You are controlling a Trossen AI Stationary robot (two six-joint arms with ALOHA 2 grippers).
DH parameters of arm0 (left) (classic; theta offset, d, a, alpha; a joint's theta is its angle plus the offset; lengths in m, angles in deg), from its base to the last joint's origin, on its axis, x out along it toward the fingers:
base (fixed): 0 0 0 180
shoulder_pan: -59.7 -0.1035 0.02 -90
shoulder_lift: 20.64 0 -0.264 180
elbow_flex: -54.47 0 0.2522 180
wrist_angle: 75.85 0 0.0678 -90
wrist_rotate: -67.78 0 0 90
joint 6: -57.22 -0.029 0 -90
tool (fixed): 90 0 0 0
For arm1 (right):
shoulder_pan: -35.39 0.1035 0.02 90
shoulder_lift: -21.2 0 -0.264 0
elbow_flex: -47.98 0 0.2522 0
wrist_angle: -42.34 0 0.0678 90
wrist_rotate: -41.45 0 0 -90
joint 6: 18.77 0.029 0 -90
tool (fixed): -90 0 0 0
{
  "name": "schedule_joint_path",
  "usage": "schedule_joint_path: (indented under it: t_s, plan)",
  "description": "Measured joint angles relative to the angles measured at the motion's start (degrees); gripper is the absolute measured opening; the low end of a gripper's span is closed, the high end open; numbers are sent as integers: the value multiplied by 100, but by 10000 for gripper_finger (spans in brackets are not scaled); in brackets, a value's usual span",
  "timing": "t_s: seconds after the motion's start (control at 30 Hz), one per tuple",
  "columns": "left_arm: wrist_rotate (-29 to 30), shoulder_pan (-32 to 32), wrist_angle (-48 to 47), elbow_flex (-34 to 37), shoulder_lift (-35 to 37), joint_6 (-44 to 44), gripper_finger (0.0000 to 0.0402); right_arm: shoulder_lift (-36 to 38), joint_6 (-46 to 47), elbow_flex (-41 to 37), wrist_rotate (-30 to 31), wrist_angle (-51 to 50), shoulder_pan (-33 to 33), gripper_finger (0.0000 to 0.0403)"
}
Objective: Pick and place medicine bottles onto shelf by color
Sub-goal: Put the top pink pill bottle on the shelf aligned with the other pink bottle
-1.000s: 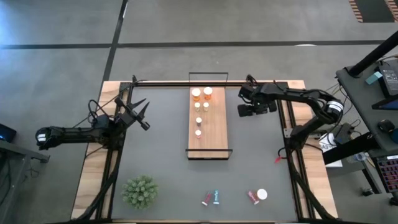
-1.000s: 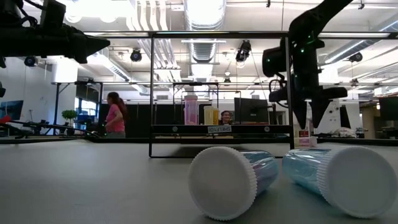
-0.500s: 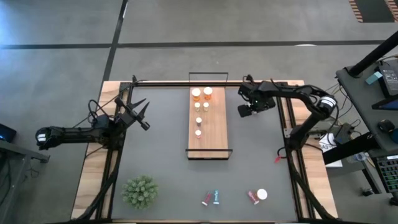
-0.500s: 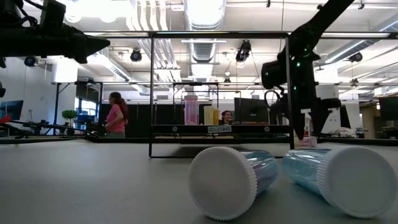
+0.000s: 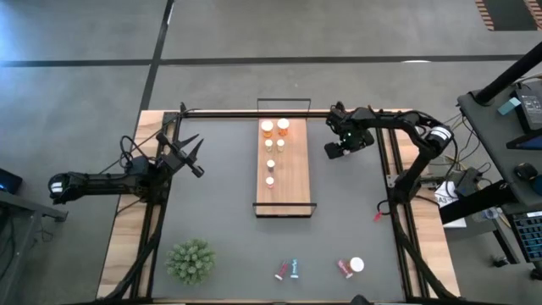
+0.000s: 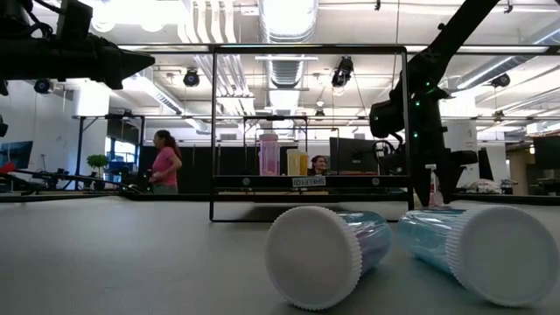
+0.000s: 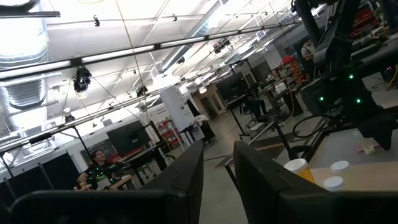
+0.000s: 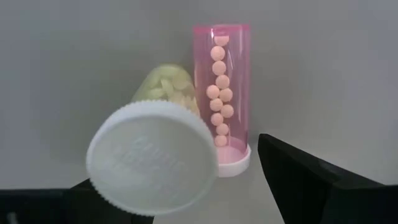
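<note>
High view | green plant front-left | shelf centre, unobstructed

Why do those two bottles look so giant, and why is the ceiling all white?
Low view: the teal bottle and its twin lie right by the camera, so they loom; the ceiling lamps glare white. High view: even light, faint shadows.

A printed label is visible on the shelf's edge.
</note>
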Motion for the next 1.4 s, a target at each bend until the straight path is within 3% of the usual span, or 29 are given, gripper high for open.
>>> schedule_joint_path:
  t_s: [0.2, 0.67, 1.03, 1.4]
  plan:
    - [0, 0, 0, -1, 0, 0, 72, 135, 43, -17, 2, 293, 0, 228]
    - [0, 1, 1, -2, 0, 0, 72, 96, 240, -50, -66, 406, 7, 116]
    - [0, 0, 2, -2, 0, 0, 72, 98, 731, -59, -457, 1, 217, 118]
    - [2, 0, 2, -2, 0, 0, 72, 98, 2076, -109, -732, -300, 1264, 115]
